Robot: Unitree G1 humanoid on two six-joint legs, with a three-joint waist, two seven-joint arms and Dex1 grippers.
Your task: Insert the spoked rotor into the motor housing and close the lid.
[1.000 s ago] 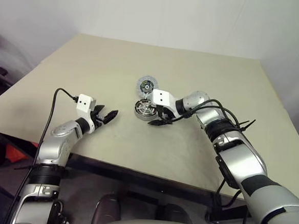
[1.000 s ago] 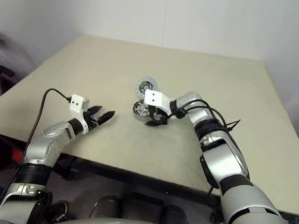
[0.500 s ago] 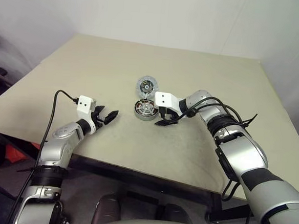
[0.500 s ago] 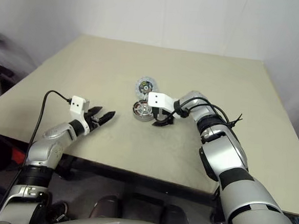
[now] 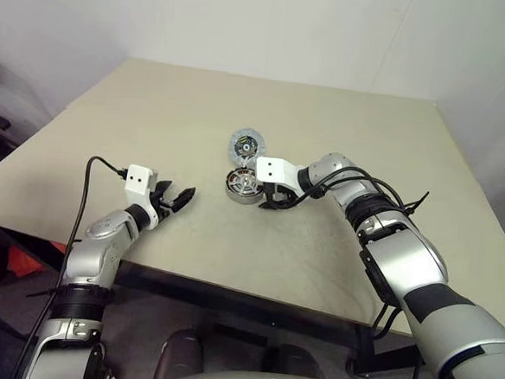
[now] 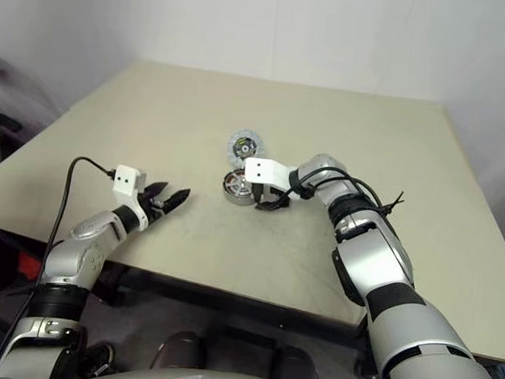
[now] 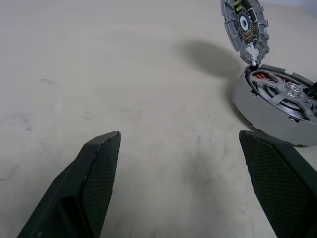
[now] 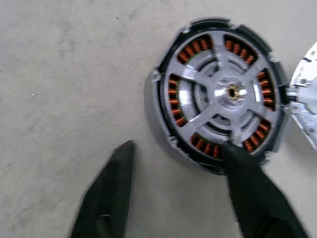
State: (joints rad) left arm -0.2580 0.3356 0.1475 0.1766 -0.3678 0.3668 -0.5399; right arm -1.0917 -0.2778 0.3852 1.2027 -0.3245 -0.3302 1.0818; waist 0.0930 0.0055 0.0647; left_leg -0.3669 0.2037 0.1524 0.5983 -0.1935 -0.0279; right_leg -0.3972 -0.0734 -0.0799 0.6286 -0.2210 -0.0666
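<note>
The motor housing (image 5: 246, 186) lies on the tan table with the spoked rotor (image 8: 230, 91) seated inside it, copper windings showing between the silver spokes. The lid (image 5: 246, 143) stands tilted up at the housing's far edge. My right gripper (image 5: 273, 203) is open just beside the housing, pointing down. In the right wrist view one fingertip (image 8: 233, 153) reaches the housing's rim and the other rests over bare table. My left gripper (image 5: 178, 200) hovers open and empty near the table's front edge, well apart from the housing (image 7: 277, 109) and the lid (image 7: 245, 25).
The tan table (image 5: 197, 116) stretches wide around the parts, with a front edge (image 5: 229, 283) near me. White walls stand behind it. A black cable (image 5: 93, 178) trails from my left wrist.
My right gripper's fingers have drawn closer together beside the housing. The left arm has kept still.
</note>
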